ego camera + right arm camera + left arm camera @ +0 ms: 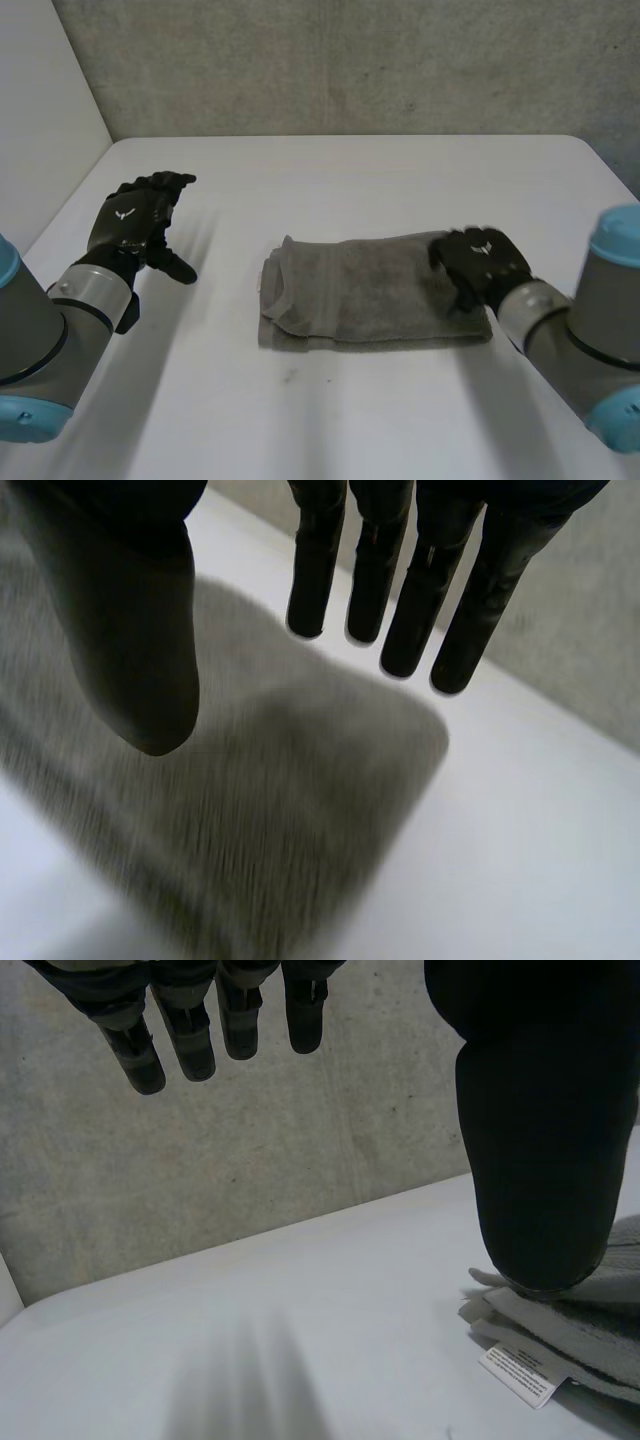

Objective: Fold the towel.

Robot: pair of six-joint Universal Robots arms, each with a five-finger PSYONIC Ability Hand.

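Observation:
A grey towel (370, 290) lies folded into a thick oblong in the middle of the white table (330, 170). My right hand (480, 262) hovers over the towel's right end. In the right wrist view its fingers (400, 580) are straight and spread from the thumb, nothing is between them, and the towel (250, 810) lies below the palm. My left hand (130, 225) is held above the table well to the left of the towel, apart from it. Its fingers (200, 1020) are straight and its thumb is wide apart. Beyond that thumb shows the towel's layered left end (600, 1330) with a white label (525, 1373).
A grey concrete wall (350, 60) stands behind the table's far edge, and a white panel (40, 100) closes the left side. Bare tabletop stretches in front of the towel (300, 420) and between it and the left hand.

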